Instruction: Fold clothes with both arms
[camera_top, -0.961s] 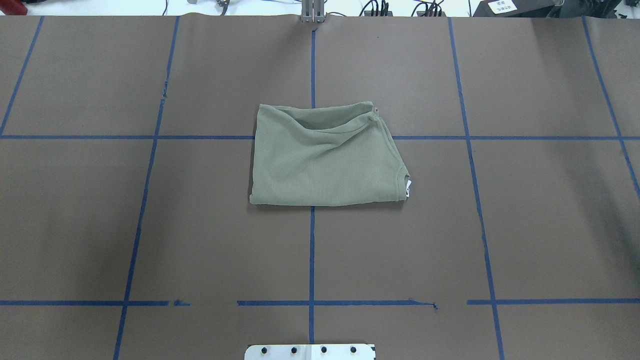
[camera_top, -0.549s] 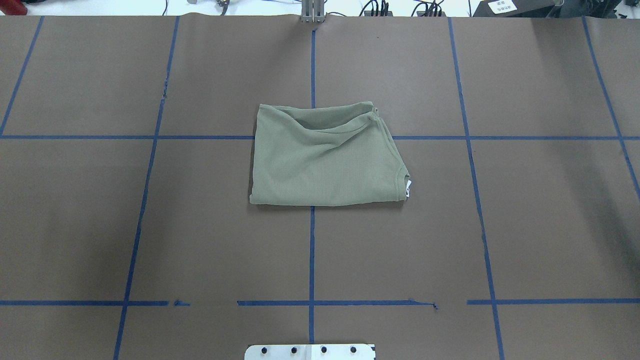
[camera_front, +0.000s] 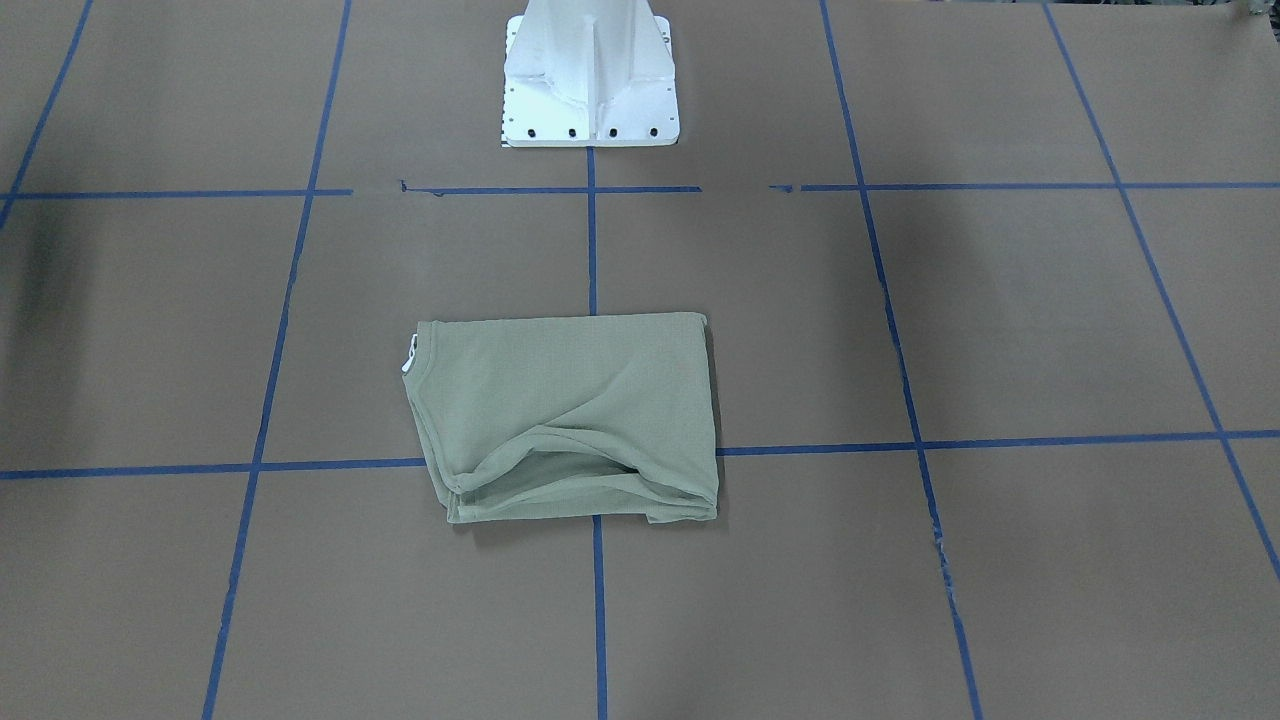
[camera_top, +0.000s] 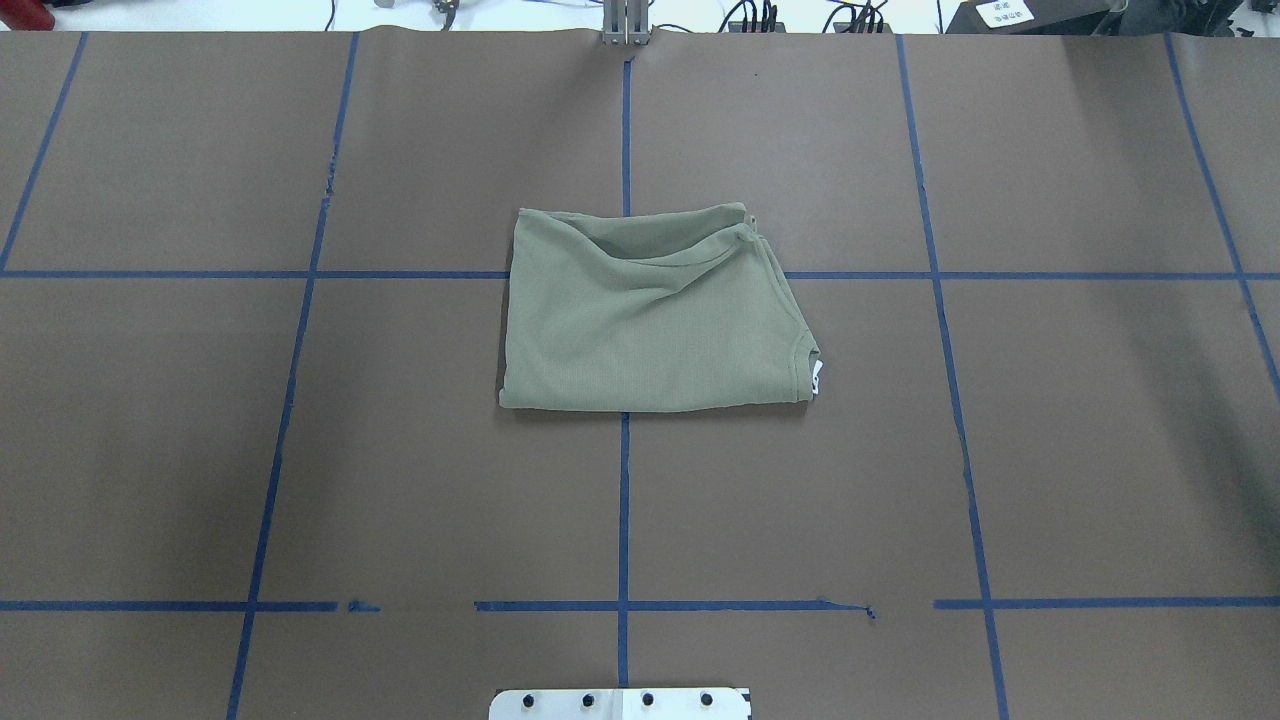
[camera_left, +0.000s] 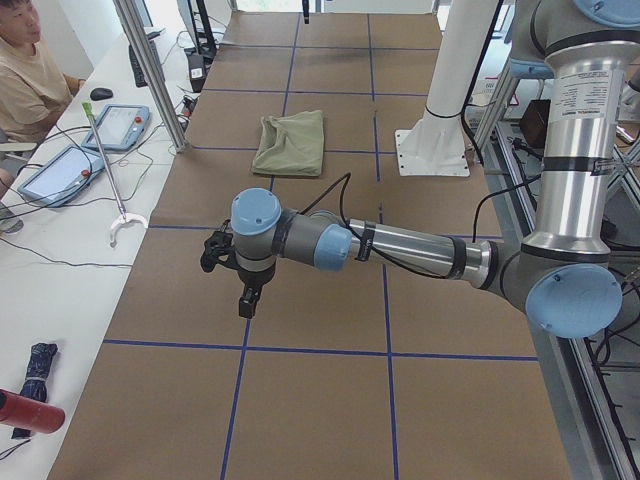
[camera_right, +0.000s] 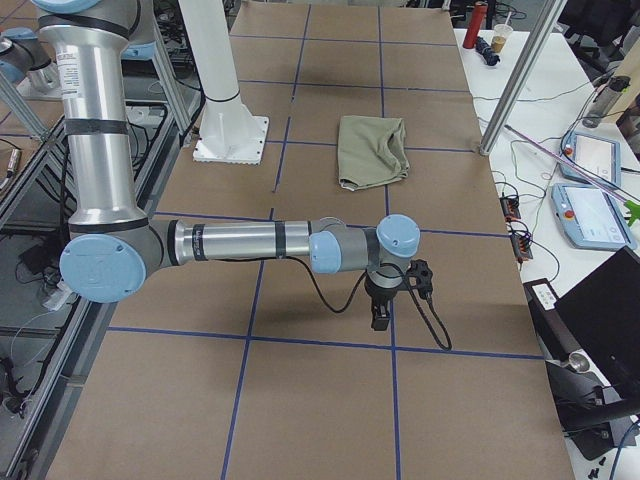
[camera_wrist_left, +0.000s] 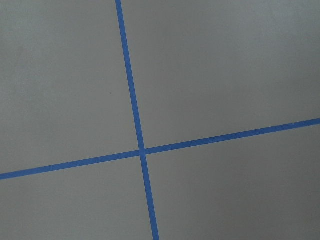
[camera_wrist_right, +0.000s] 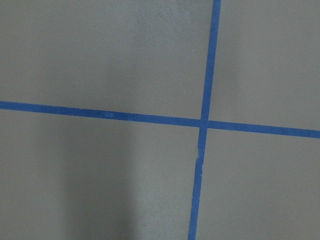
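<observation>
The pale sage-green shirt (camera_top: 650, 320) lies folded into a compact rectangle at the table's centre, with its ribbed neck and white tag (camera_top: 817, 377) at the near right corner. It also shows in the front view (camera_front: 570, 410) and both side views (camera_left: 292, 143) (camera_right: 372, 150). Neither arm touches it. My left gripper (camera_left: 247, 300) hangs over bare table far out to my left, pointing down. My right gripper (camera_right: 380, 318) hangs the same way far out to my right. Both show only in the side views, so I cannot tell whether they are open or shut. Both wrist views show only tape lines.
Brown table paper carries a blue tape grid (camera_top: 624, 500). The white pedestal base (camera_front: 590, 70) stands at the robot's edge. An operator (camera_left: 25, 70), tablets (camera_left: 115, 125) (camera_right: 595, 155) and a hooked stick (camera_left: 110, 180) are at a white bench along the table's far edge.
</observation>
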